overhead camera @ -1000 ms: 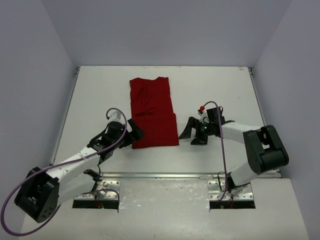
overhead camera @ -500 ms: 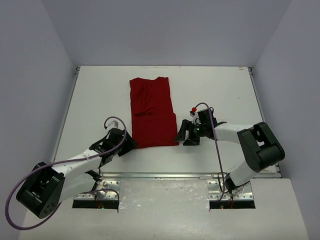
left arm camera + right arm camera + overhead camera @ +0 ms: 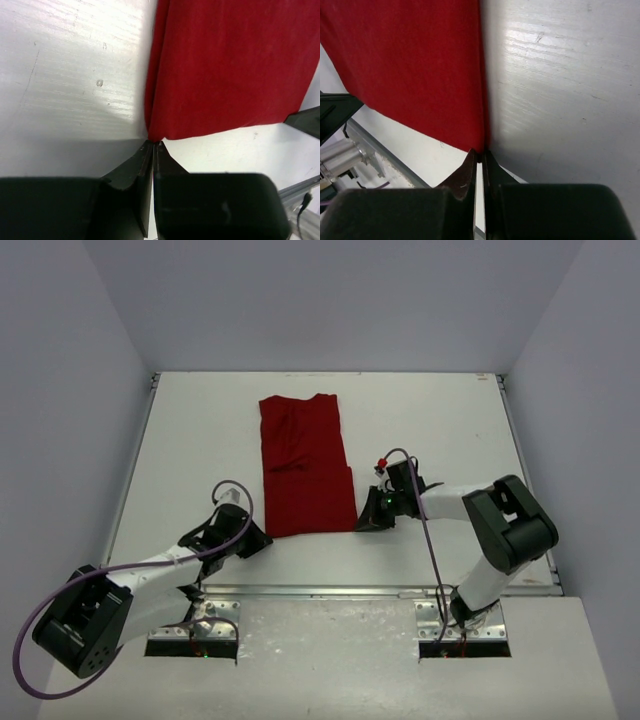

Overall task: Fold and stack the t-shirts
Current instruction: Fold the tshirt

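Dark red t-shirt [image 3: 305, 465] lies flat mid-bench [image 3: 190, 440], folded into a long strip, collar toward the top of the overhead frame. Left end effector [image 3: 153, 145] is clenched right at the strip's lower-left corner, and right end effector [image 3: 481, 152] is clenched at the lower-right corner. On both, the fingertips meet exactly where the cloth ends, and I can't tell whether any fabric is truly caught.

That's the danger here: a bite this shallow could slip the moment the arms lift, dropping one corner and skewing the fold. Catching only the top layer would peel the strip open. And if the two arms travel unevenly, the hem goes diagonal and the fold lands crooked.
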Controlling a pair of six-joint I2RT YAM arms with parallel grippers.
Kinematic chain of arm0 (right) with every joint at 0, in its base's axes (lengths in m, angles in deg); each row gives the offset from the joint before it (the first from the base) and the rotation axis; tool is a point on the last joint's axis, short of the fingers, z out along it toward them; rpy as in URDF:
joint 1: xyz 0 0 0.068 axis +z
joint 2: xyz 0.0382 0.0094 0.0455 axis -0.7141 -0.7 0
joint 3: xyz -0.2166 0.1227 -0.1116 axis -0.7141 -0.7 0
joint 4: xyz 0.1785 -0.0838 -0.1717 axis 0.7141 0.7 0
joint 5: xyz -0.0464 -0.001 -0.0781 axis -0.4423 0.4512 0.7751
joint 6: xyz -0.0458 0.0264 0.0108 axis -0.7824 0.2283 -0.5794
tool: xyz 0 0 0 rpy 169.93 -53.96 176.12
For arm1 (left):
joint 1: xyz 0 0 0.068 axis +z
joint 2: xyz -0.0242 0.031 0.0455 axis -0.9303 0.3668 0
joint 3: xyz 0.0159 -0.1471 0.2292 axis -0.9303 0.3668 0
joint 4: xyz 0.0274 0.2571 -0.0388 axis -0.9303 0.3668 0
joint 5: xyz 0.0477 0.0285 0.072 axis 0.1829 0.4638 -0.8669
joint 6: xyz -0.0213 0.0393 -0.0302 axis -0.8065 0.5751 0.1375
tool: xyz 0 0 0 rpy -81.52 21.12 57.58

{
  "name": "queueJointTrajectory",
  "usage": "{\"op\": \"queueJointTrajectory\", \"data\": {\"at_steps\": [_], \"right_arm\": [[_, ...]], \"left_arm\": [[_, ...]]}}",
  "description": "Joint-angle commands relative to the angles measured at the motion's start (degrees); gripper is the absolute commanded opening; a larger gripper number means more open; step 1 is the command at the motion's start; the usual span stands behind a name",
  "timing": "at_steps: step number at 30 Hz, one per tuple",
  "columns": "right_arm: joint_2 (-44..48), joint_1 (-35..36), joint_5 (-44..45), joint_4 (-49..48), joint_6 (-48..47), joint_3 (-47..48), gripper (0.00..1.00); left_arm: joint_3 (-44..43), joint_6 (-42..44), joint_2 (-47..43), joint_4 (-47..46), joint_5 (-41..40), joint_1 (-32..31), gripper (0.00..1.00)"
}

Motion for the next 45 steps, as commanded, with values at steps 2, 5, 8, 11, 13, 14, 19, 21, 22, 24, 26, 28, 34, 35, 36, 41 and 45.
{"op": "queueJointTrajectory", "data": {"at_steps": [2, 5, 8, 11, 13, 14, 19, 21, 22, 24, 26, 28, 34, 35, 36, 41, 45], "right_arm": [[0.84, 0.82, 3.60, 0.97, -0.62, -1.27, 0.01], [4.08, 0.82, 3.60, -0.18, -0.70, -2.50, 0.01], [7.43, 0.82, 2.55, -1.23, -0.35, -3.65, 0.01], [9.71, 0.91, 1.50, -0.89, -0.18, -4.17, 0.01], [10.86, 0.82, 0.97, -0.45, -0.26, -4.44, 0.01], [11.56, 0.82, 1.05, 0.25, -0.18, -4.44, 0.01], [12.18, 0.82, 0.79, 1.05, -0.35, -4.09, 0.01], [12.27, 0.82, 0.27, 0.96, 0.00, -4.17, 0.01], [12.53, 0.82, -0.17, 0.70, 0.17, -4.26, 0.01], [13.32, 0.82, -0.35, 0.87, 0.35, -4.09, 0.01], [13.59, 0.91, 0.00, 1.75, 0.18, -3.65, 0.01], [13.32, 0.82, 0.09, 2.10, -0.26, -3.47, 0.01], [11.39, 0.82, -0.09, 0.70, 0.35, -3.91, 0.01], [11.30, 0.82, -0.26, 0.61, 0.44, -3.91, 0.01], [11.21, 0.82, -0.35, 0.52, 0.44, -3.91, 0.01], [11.83, 0.82, 0.00, 1.05, 0.26, -3.82, 0.01], [12.44, 0.82, 0.35, 1.75, -0.09, -3.82, 0.01]], "left_arm": [[0.51, 2.30, -0.44, 0.66, 2.45, 0.04, 0.01], [0.16, 3.88, -1.67, 0.39, 2.97, 0.04, 0.00], [0.24, 4.94, -4.65, 0.56, 3.68, 0.04, 0.00], [0.15, 5.38, -7.29, 1.62, 2.98, 0.04, 0.00], [-0.11, 5.73, -8.17, 2.76, 2.19, 0.04, 0.00], [-0.46, 5.82, -8.79, 3.11, 1.92, 0.04, 0.00], [-1.16, 6.17, -8.18, 5.05, 1.57, 0.04, 0.00], [-1.25, 6.96, -7.56, 4.35, 3.06, -0.05, 0.00], [-1.60, 6.87, -7.56, 4.43, 2.98, 0.04, 0.00], [-1.69, 6.70, -8.09, 5.30, 2.80, 0.04, 0.00], [-2.13, 6.44, -9.41, 6.62, 1.32, 0.04, 0.00], [-2.74, 5.47, -10.11, 10.22, -0.01, 0.04, 0.06], [-2.57, 4.76, -10.12, 10.85, -2.03, 0.04, 0.62], [-2.57, 4.68, -9.76, 9.89, -2.03, 0.04, 0.62], [-2.40, 4.68, -9.41, 9.01, -1.77, 0.04, 0.63], [-2.13, 3.89, -3.79, 4.35, -0.72, 0.04, 0.54], [-2.66, 3.27, 1.13, -0.05, 1.57, 0.04, 0.40]]}}
